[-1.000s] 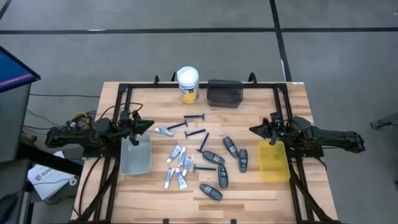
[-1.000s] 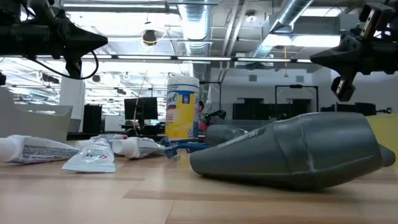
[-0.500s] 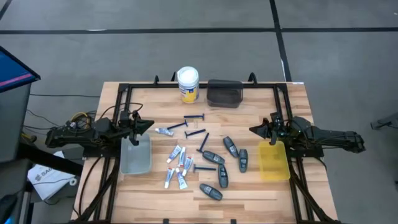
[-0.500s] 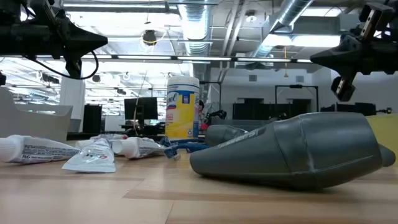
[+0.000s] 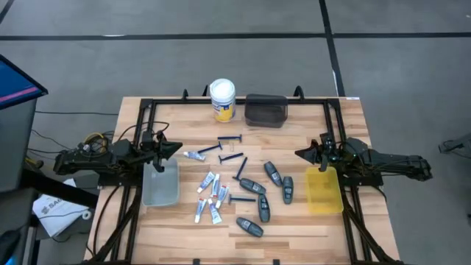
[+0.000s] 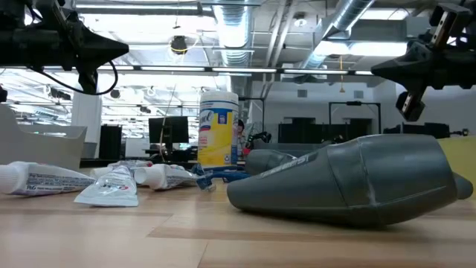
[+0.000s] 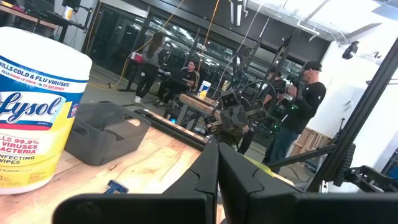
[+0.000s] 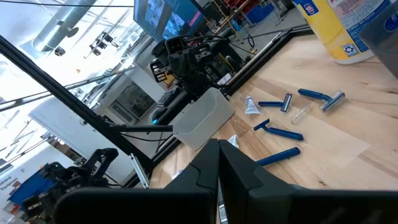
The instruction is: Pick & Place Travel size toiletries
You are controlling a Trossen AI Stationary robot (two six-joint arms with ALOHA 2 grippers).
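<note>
The toiletries lie loose on the middle of the table. White-and-blue tubes cluster left of centre, thin dark-blue razors lie toward the far side, and dark grey pods lie toward the right. In the low view one pod fills the foreground beside the tubes. My left gripper hovers shut above the clear tray's far end, pointing right. My right gripper hovers shut by the yellow tray's far end, pointing left. The shut fingertips show in the wrist views. Neither touches anything.
A clear tray sits on the left and a yellow tray on the right. A dark tray and a white-lidded yellow jar stand at the far edge. A black frame borders the table. People stand in the room beyond.
</note>
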